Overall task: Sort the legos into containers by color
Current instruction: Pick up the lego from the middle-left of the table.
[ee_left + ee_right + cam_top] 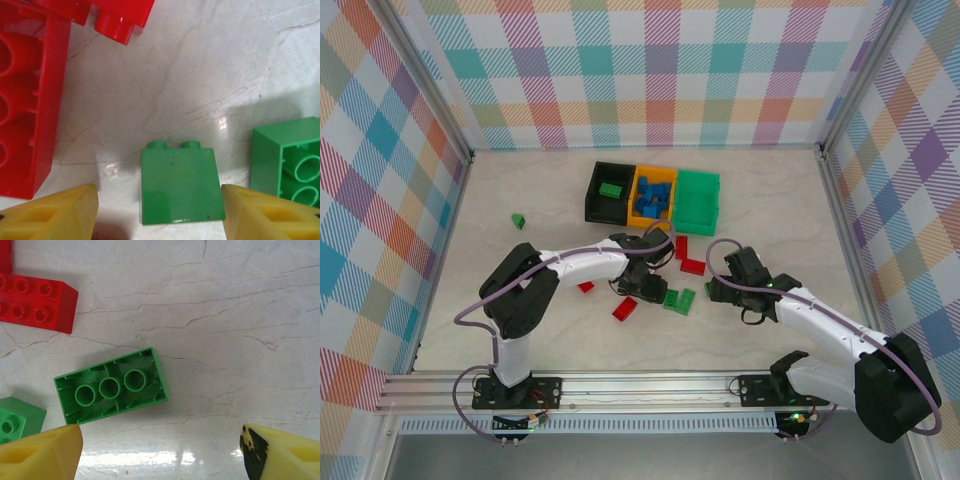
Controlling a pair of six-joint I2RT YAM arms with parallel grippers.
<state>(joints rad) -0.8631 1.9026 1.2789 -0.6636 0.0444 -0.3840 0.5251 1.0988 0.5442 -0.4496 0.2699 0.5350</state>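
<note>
My left gripper (159, 210) straddles a small green lego (180, 185) lying on the table. Its right fingertip (240, 210) is against the brick's edge, and the left fingertip (75, 210) stands a little off, so the jaws are open. From above, the left gripper (645, 285) is beside two green legos (679, 300). My right gripper (161, 450) is open over bare table, with an upturned long green lego (111, 386) ahead on its left. The black (592, 196), orange (636, 190) and green (698, 205) containers stand in a row behind.
Red legos (692, 266) lie around the grippers (624, 308) (585, 287), and one large red lego (25, 100) is just left of my left fingers. A lone green lego (519, 220) sits far left. The orange bin holds several blue legos (652, 197); the black one holds a green lego (611, 190).
</note>
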